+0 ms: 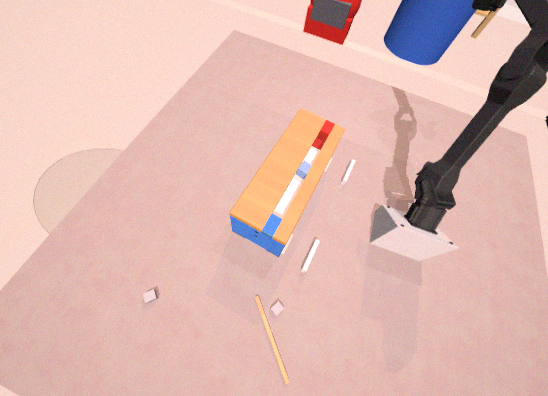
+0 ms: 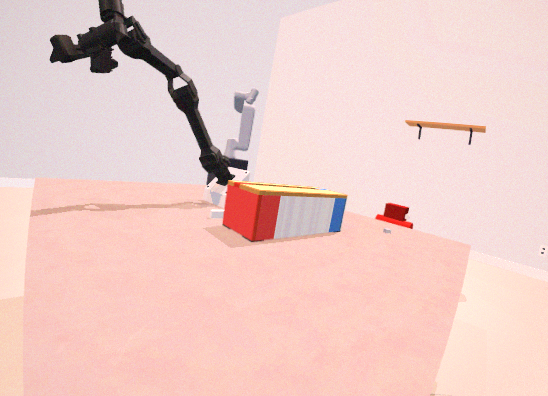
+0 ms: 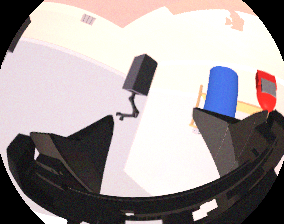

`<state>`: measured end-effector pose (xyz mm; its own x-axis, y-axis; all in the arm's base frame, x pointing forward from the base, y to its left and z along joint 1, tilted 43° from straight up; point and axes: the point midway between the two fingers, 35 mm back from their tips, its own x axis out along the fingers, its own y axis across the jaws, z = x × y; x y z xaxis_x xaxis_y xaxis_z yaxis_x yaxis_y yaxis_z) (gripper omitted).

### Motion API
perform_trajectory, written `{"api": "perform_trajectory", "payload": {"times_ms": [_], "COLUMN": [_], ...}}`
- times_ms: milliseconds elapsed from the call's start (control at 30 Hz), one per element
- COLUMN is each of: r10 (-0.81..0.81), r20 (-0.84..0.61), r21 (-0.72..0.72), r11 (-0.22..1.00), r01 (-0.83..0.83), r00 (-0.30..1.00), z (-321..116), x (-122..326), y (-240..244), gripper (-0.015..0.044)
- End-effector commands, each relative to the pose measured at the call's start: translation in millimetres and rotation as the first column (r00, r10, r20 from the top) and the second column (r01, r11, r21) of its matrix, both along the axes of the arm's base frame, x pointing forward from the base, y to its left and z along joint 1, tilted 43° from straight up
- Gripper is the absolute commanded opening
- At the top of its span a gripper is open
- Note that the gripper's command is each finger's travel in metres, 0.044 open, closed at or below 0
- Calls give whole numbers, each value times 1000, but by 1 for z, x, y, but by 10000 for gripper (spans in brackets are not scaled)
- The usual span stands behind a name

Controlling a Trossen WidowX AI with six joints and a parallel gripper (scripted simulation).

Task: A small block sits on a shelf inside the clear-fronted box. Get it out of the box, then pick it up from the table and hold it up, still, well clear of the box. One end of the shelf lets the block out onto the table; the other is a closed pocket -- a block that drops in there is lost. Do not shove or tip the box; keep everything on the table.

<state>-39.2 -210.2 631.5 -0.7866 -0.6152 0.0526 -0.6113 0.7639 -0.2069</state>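
The box (image 1: 287,179) stood in the middle of the tabletop (image 1: 150,334), not tilted, with its wooden top (image 1: 280,159) facing up. Through the long slot in that top, the small pale blue block (image 1: 303,170) was seen on the white shelf (image 1: 291,191), a little nearer to the red end (image 1: 324,134) than to the blue end (image 1: 271,225).

The arm (image 1: 480,129) was raised high and well apart from the box, on its right side in the top view. The claw (image 3: 155,139) was opened wide and held nothing; in the wrist view its two dark fingers stood far from each other and only background showed between them. The arm's white base (image 1: 412,234) rested on the tabletop to the right of the box.

A thin wooden stick (image 1: 271,339) lay near the front of the tabletop, with one small white cube (image 1: 150,296) close to it and another well off to the left. Two short white bars (image 1: 310,254) lay just beside the right side of the box. A blue barrel (image 1: 430,21) and a red object (image 1: 332,11) stood far behind.
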Motion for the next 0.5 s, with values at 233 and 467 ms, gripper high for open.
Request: {"api": "perform_trajectory", "payload": {"times_ms": [233,467], "r10": [207,483], "r20": [-190,-376], "r21": [187,439], "r11": [967,845], "r01": [-171,-307], "r00": [960,791], "z": [-16,-55], "x": [54,134], "y": [-33,-63], "gripper": [400,400]}}
